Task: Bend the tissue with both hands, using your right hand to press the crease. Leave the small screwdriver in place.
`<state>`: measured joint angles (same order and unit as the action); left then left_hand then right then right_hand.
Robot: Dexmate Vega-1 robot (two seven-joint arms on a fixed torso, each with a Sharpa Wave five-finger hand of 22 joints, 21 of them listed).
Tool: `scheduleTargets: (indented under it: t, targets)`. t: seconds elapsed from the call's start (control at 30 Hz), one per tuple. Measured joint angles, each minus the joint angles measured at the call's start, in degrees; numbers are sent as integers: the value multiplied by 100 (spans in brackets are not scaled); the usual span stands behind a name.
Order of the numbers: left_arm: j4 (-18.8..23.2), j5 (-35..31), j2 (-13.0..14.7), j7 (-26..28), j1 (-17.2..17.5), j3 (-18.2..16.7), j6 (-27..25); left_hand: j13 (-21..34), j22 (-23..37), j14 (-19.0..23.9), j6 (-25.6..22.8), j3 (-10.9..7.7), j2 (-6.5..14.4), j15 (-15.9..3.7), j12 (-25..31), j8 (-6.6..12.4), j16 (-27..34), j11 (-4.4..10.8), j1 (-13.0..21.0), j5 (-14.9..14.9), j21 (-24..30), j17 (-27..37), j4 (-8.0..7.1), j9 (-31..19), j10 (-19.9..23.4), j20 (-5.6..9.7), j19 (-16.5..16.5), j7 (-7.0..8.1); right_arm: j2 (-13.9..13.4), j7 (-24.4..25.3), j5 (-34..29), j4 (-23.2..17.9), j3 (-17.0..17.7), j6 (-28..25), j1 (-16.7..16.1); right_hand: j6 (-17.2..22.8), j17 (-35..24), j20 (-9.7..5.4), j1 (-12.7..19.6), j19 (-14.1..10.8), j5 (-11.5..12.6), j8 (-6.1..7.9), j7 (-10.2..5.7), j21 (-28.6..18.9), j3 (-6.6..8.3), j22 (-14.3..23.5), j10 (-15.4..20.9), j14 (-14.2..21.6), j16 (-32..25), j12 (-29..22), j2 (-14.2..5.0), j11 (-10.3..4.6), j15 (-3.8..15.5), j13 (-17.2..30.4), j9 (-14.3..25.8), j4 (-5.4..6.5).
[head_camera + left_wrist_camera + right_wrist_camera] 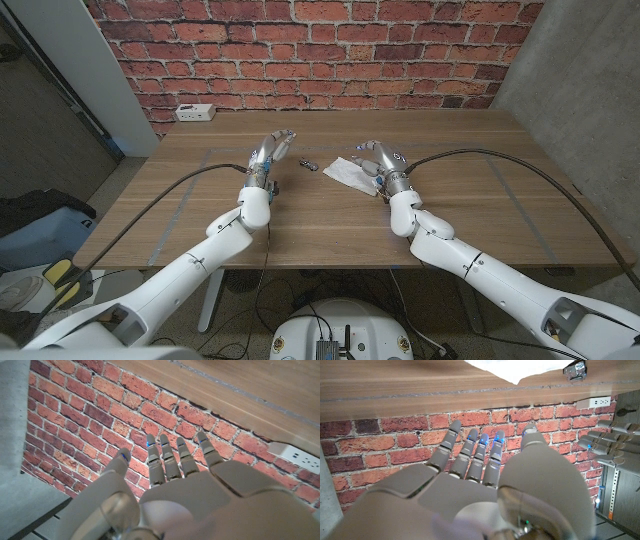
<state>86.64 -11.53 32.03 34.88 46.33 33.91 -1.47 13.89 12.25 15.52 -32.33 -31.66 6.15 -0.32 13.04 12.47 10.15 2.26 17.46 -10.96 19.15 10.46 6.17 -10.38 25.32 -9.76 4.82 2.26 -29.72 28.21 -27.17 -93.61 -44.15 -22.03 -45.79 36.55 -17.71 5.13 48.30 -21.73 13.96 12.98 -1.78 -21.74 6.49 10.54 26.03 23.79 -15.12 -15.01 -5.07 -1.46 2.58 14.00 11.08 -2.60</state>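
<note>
A crumpled white tissue [346,171] lies on the wooden table [450,220] near its middle. Just left of it sits the small screwdriver [309,165], a short metallic piece. My right hand [379,160] hovers at the tissue's right edge, fingers apart and holding nothing. My left hand [271,152] is raised left of the screwdriver, fingers spread and empty. In the right wrist view my right hand [485,480] reaches toward the tissue [520,369] and the screwdriver [575,370], with the left hand's fingers [610,445] at the side. The left wrist view shows my left hand [175,485] open against the brick wall.
A white power strip [193,112] lies at the table's far left corner, also seen as the power strip [297,457] in the left wrist view. A red brick wall [320,50] stands behind the table. Black cables run along both arms.
</note>
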Motion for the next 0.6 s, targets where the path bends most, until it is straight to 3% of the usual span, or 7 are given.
scheduleTargets:
  t: [0.03,0.07,0.27,0.3,0.37,0.6]
  targets:
    - [-29,0,28,0,-52,36,0,-6,-8,-49,-2,3,-40,-20,0,0,0,0,-41,17,-21,6,-3,0,0,28,-37,-1,0,-32,-4,0,0,-66,0,-48,0,2,-43,48,0,-23,-3,15,0,0,-52,-71,27,30,16,10,-5,0,0,0]
    - [-79,-183,65,-529,-133,93,183,-26,-22,-90,-14,29,-75,-30,0,0,0,21,-75,39,-38,9,-29,0,-22,53,-73,-13,-190,-73,-9,-435,37,-154,-183,-67,-10,11,-44,57,0,-36,-9,25,0,0,-112,-116,31,63,17,-6,-4,0,0,0]
    - [-345,-289,230,-803,-559,393,287,-98,-27,-455,-115,119,-167,-84,-86,-61,-21,134,-305,84,-165,4,-88,0,-134,137,-377,-52,-283,-308,-48,-646,54,-598,-275,-147,-27,29,-132,138,0,-82,-28,77,-47,-1,-264,-314,115,127,106,1,-16,26,27,0]
    - [-389,-433,256,-1167,-639,448,409,-110,-27,-500,-118,119,-160,-92,-98,-61,-21,154,-312,84,-183,-2,-88,0,-155,137,-414,-49,-447,-370,-56,-986,71,-688,-413,-147,-27,30,-132,137,0,-82,-28,77,-47,-1,-284,-336,115,127,106,-18,-22,26,26,0]
    - [-446,-529,293,-1374,-747,527,470,-115,-27,-551,-155,119,-160,-83,-98,-83,-21,163,-312,84,-185,-8,-88,0,-163,140,-416,-11,-486,-430,-69,-1058,72,-787,-442,-147,-27,29,-135,138,0,-82,-28,98,-47,-1,-304,-340,137,127,110,-17,-18,26,26,0]
    - [-561,-824,408,-1949,-1082,782,582,-175,-54,-601,-312,54,-114,-131,-118,-83,-21,227,-267,84,-230,-34,25,26,-182,168,-506,-2,-680,-691,-195,-1454,17,-1206,-564,-145,-27,30,-143,137,25,-82,-30,99,-92,-1,-355,-410,137,171,140,-28,-9,25,26,-49]
